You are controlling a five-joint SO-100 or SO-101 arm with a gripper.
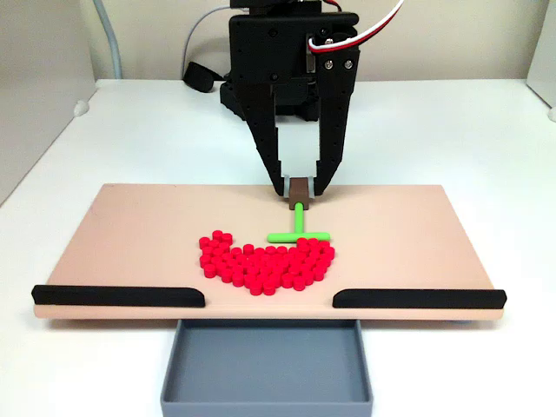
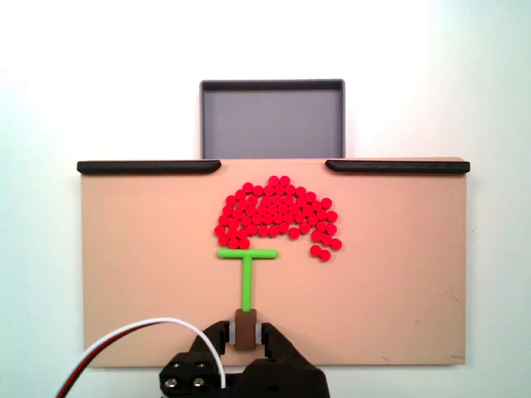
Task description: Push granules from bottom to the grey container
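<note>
While the black claw (image 1: 300, 187) pinches the brown block end of a green T-shaped pusher (image 1: 298, 228), glossy red cylindrical granules (image 2: 276, 214) cluster on the smooth tan board (image 2: 149, 274) touching its crossbar; the shallow grey container (image 1: 266, 369) sits beyond the black strips (image 1: 117, 295).

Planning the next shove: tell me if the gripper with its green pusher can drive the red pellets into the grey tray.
Probably yes. The gripper holds the green pusher right behind the red pellets, and the gap between the black strips opens onto the grey tray. A few pellets to the right in this fixed view may slip past.
</note>
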